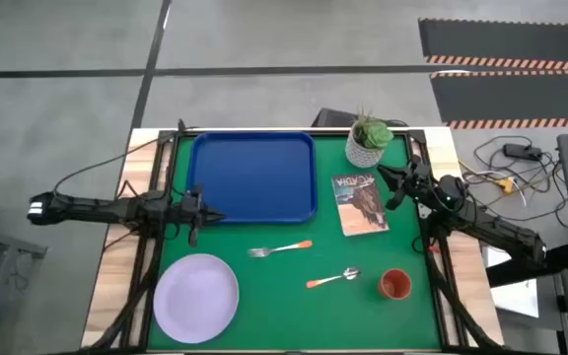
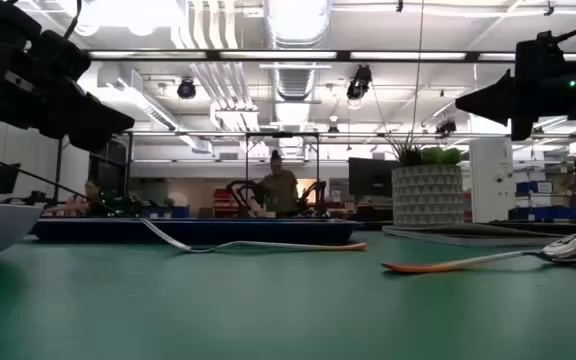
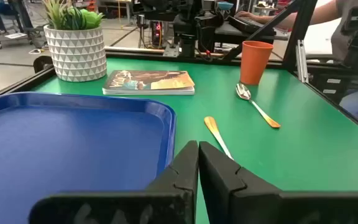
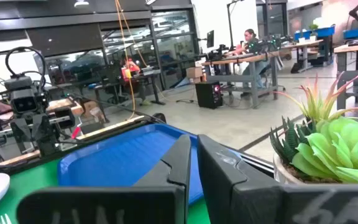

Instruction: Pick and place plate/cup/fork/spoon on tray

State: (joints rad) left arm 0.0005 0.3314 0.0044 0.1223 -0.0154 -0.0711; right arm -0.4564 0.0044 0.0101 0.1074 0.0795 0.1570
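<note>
The blue tray (image 1: 254, 177) lies at the table's far middle, empty. The lavender plate (image 1: 196, 297) lies at the near left. The fork (image 1: 279, 248) and the spoon (image 1: 333, 279), both orange-handled, lie flat in the middle. The orange-red cup (image 1: 394, 285) stands upright at the near right. My left gripper (image 1: 211, 219) is shut and empty, in the air by the tray's near left corner. My right gripper (image 1: 385, 176) is shut and empty, in the air by the plant pot. The left wrist view shows the tray (image 3: 73, 143), spoon (image 3: 257, 106) and cup (image 3: 256, 61).
A white pot with a green plant (image 1: 368, 141) stands at the far right, beside a printed booklet (image 1: 359, 203). Wooden strips edge the table's left and right sides. A person sits far off in the room behind (image 2: 280, 185).
</note>
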